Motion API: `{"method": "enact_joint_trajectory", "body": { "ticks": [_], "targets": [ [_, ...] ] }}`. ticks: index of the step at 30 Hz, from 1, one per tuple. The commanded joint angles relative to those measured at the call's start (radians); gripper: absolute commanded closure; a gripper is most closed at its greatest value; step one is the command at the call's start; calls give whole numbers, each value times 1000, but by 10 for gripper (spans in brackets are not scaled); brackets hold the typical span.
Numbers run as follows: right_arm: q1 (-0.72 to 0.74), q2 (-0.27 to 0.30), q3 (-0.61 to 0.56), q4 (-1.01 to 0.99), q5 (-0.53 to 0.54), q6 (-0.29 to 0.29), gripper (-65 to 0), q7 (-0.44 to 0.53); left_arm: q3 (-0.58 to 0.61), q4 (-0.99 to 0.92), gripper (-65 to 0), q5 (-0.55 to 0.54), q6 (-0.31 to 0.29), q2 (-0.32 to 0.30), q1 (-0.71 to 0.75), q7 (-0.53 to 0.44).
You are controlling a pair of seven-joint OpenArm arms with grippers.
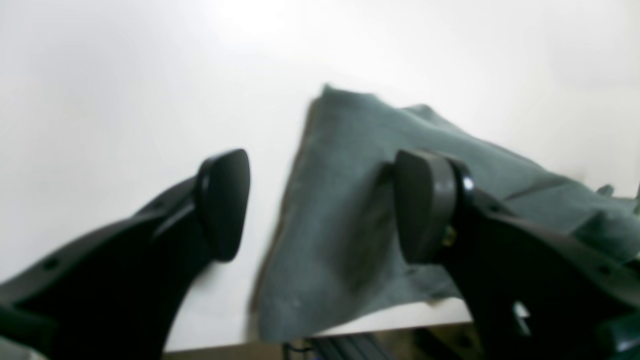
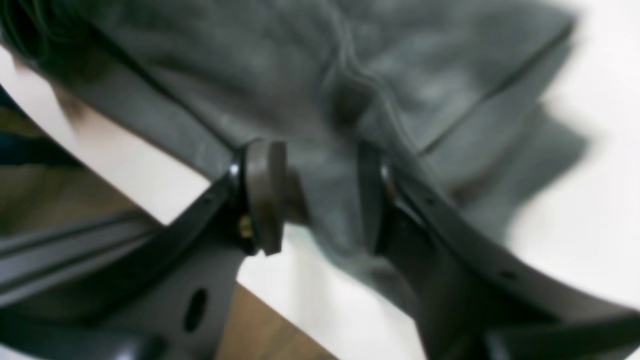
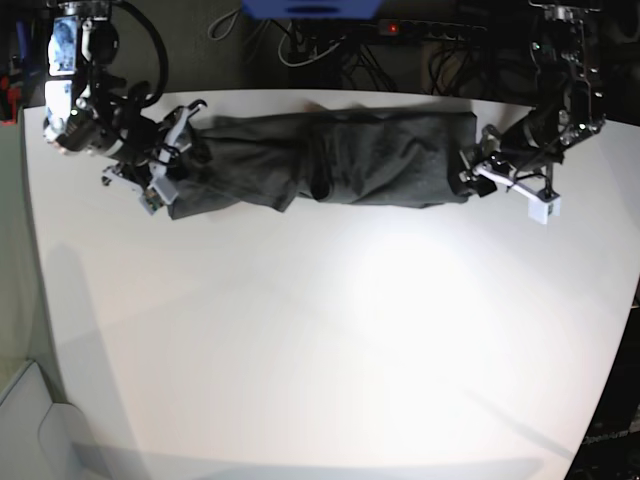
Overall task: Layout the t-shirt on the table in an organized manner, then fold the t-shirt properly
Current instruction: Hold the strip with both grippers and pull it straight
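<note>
Two grippers flanked the t-shirt [image 3: 330, 160], its long axis running between them: left gripper [image 1: 320, 205] spread beside one end, right gripper [image 2: 320, 197] parted around cloth at the other

**Behind and below the work surface**

Along the far edge runs a dark jumble of cables [image 3: 400, 55], black and white ones looped together. A power strip [image 3: 440, 29] lies among them with a small red light [image 3: 392, 28] glowing. A blue object [image 3: 310, 8] sits at the very top, cut off by the frame. Below the far edge, brown flooring [image 2: 260, 325] shows, and a dark metal rail [image 1: 345, 347].
</note>
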Motion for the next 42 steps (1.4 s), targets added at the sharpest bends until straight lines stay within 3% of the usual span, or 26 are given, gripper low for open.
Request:
{"method": "enact_joint_trajectory", "body": {
  "ticks": [1,6,10,20,29,42],
  "targets": [
    [7,8,28,41,18,0,-296,-10,2,-6,-438,-2,0,-13,-17,-5],
    [36,-27,162,112,20,0,-340,-142,16,-80,-438,-1,0,-13,-40,-5],
    [59,-27,222,107,20,0,-349,-188,16,-90,-438,4,0,1,-52,-5],
    [71,-74,229,15,18,0,-416,-191,16,-78,-438,1,0,8,-54,1],
    [110,-105,229,-89,20,0,-418,-191,16,-76,-438,2,0,8,-54,4],
    [136,-105,229,-180,20,0,-417,-188,16,-76,-438,-4,0,8,-54,6]
  ]
}}
